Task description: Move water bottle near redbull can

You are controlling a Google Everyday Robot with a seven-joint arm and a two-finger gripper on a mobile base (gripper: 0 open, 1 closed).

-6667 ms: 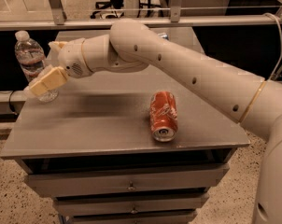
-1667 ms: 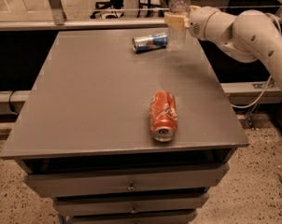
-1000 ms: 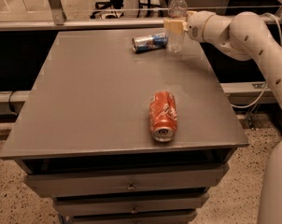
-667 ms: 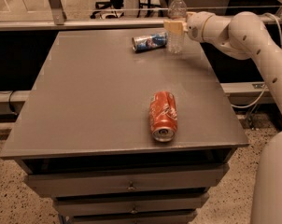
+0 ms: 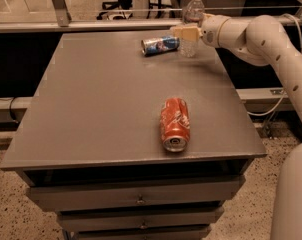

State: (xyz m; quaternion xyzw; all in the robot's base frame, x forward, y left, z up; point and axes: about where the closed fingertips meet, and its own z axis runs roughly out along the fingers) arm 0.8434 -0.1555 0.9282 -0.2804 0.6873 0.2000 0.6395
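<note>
The water bottle [image 5: 193, 19], clear with a white cap, stands upright at the far right of the grey table [image 5: 106, 99]. Its base is on or just above the top. My gripper [image 5: 187, 33] reaches in from the right and is open around the bottle at mid-height; one tan finger [image 5: 185, 32] crosses its front. The redbull can [image 5: 160, 45], silver and blue, lies on its side just left of the bottle, a small gap apart.
A red-orange soda can [image 5: 174, 124] lies on its side near the table's front right. A metal rail [image 5: 116, 24] runs behind the far edge. Drawers [image 5: 136, 199] sit below the tabletop. My arm [image 5: 271, 44] arches along the right side.
The bottle was carried from the table's far left to the far right beside the redbull can. Over the last seconds it sank slightly, then stayed still.
</note>
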